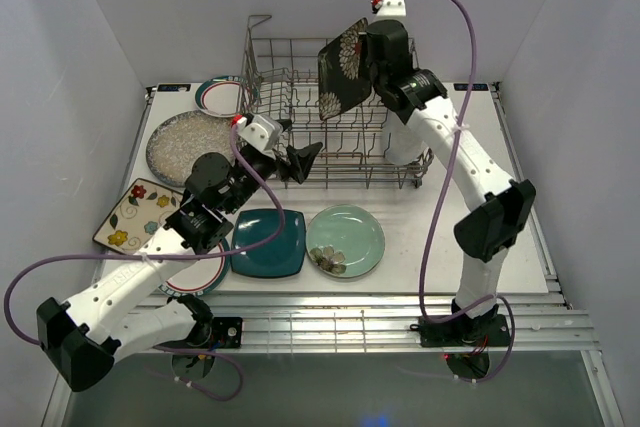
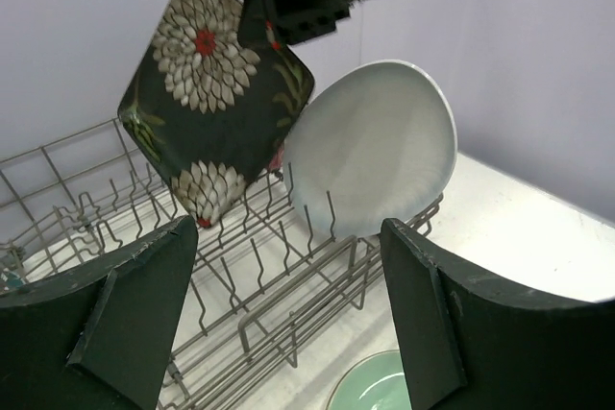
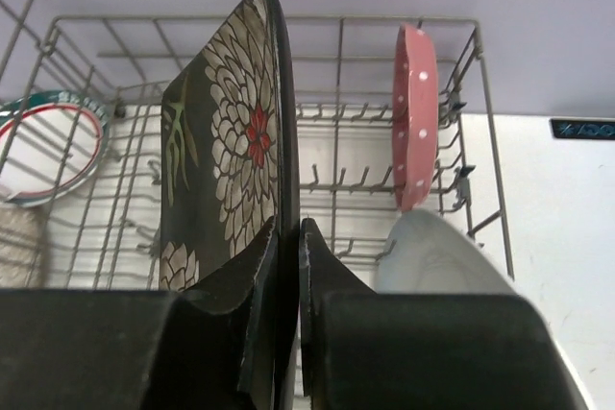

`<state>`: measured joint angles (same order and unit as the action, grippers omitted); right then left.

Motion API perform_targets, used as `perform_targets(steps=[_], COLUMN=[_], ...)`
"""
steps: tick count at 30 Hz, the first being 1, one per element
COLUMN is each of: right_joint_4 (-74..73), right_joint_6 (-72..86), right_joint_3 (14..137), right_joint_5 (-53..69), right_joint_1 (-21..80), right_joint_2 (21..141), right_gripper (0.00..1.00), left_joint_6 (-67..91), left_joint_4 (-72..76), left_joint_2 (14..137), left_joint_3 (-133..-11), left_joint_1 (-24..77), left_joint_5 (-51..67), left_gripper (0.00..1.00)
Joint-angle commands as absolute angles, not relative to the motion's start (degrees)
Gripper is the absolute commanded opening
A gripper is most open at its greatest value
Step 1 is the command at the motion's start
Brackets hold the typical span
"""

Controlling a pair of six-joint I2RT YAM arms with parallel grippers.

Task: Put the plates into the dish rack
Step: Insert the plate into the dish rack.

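1. From above, the right arm hides most of the white oval plate (image 2: pixel 375 146), which stands in the rack's right end. The left arm covers part of a rimmed plate (image 1: pixel 205 283).
2. The right gripper (image 3: pixel 288 237) is pinched narrowly on the edge of the black floral plate (image 3: pixel 231 141), held upright over the dish rack (image 3: pixel 288 18), left of the standing pink plate (image 3: pixel 415 122).
3. The left gripper (image 2: pixel 285 266) gapes wide and holds nothing, just near of the rack.
4. A dark label (image 3: pixel 581 129) on the surface is too small to read.

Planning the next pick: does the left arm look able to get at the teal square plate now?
Probably yes: the left gripper is open and empty, and the teal plate lies flat beside that arm, nothing on it.
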<state>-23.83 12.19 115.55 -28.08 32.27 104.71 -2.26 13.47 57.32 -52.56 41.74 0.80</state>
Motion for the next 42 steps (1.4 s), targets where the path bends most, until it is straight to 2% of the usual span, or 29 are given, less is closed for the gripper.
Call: perform_targets(steps=[1, 4, 17, 23, 27, 32, 42], right_joint_4=[-17.6, -15.1, 5.8, 11.0, 23.3, 26.3, 33.5], right_joint_6=[7.1, 3.4, -9.6, -16.8, -23.5, -30.5, -33.5], right_joint_3=[129.5, 132.9, 123.5, 126.9, 122.8, 127.5, 120.9], right_joint_5=[-36.8, -38.9, -47.5, -50.8, -51.2, -52.8, -54.0], right_joint_1=[32.6, 32.7, 32.7, 32.7, 32.7, 32.6, 32.6], right_joint_2=[108.3, 110.9, 111.6, 117.0, 118.7, 124.4, 122.1], right_gripper=[0.08, 0.08, 0.08, 0.08, 0.08, 0.08, 0.08], left_joint_6=[-3.6, -4.0, -4.8, -5.9, -7.1, -7.5, -8.0], left_joint_4=[15.6, 16.3, 16.8, 16.9, 17.0, 17.7, 18.2], left_joint_2=[58.4, 59.6, 60.6, 61.3, 62.4, 64.2, 64.2], left_joint_3=[-50.9, -50.6, -50.1, -50.3, -50.6, -50.8, -50.5], left_joint_1=[41.6, 41.6, 41.6, 41.6, 41.6, 41.6, 41.6], left_joint_5=[-1.8, -2.5, -3.5, -4.6, -6.9, -8.2, -9.1], left_gripper=[0.87, 0.87, 0.87, 0.87, 0.87, 0.87, 0.87])
